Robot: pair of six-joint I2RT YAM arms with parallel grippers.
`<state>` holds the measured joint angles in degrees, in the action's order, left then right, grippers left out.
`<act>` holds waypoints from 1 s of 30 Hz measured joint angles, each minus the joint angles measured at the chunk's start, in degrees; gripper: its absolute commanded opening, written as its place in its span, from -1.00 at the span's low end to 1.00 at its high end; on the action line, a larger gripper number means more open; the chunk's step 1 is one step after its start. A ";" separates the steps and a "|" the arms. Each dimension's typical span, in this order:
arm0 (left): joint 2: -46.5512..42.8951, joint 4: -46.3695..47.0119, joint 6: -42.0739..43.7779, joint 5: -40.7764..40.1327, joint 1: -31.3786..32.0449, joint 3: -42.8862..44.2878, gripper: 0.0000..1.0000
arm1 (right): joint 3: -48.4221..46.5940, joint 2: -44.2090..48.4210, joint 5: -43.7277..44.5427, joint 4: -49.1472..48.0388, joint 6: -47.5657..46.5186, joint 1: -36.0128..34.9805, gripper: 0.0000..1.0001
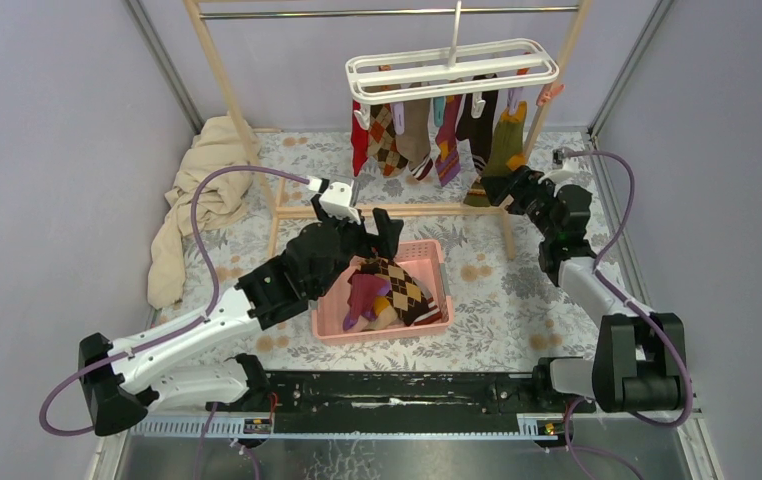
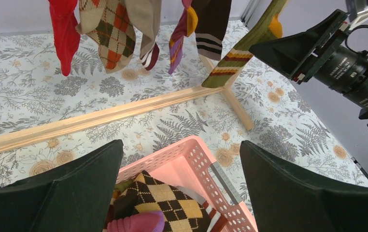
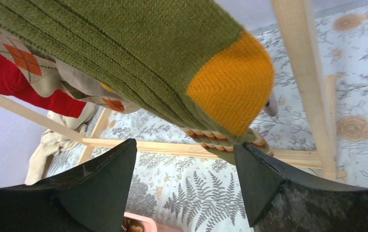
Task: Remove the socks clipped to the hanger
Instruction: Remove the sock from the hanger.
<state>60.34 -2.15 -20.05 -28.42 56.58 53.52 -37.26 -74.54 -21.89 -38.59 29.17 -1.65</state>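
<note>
Overhead, the hanger [image 1: 452, 65] hangs from the wooden rack [image 1: 427, 209], with socks [image 1: 427, 130] clipped beneath it and others lying in the pink basket [image 1: 382, 335]. The left gripper [image 1: 372, 232] hovers over the basket's far edge, and the right gripper [image 1: 494, 186] is beside the olive sock [image 1: 505, 145]. In the left wrist view, the jaws are wide apart and empty. In the right wrist view, the jaws are apart and the olive sock dangles just ahead, unclamped.

You face pale lilac walls [image 1: 47, 150] on three sides; fern-print cloth [image 1: 517, 290] covers table; wooden rack [image 1: 227, 90] with metal rail [image 1: 357, 13] at back; beige cloth [image 1: 202, 190] heaped beside left post.
</note>
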 measured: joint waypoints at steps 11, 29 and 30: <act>1.38 0.02 0.00 0.96 0.00 0.00 0.97 | 1.57 -0.02 0.33 -5.09 1.25 5.16 0.59; 3.06 0.48 0.02 2.56 -0.83 0.00 0.97 | 1.86 -15.54 -15.15 -34.53 19.23 8.20 -0.03; 3.21 0.55 0.02 2.60 -0.87 0.00 0.97 | 1.86 -16.11 -15.76 -35.95 20.63 8.20 -0.19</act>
<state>63.55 -1.61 -20.03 -25.82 55.70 53.52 -35.40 -90.65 -37.65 -74.54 49.80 6.55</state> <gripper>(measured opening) 0.986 0.574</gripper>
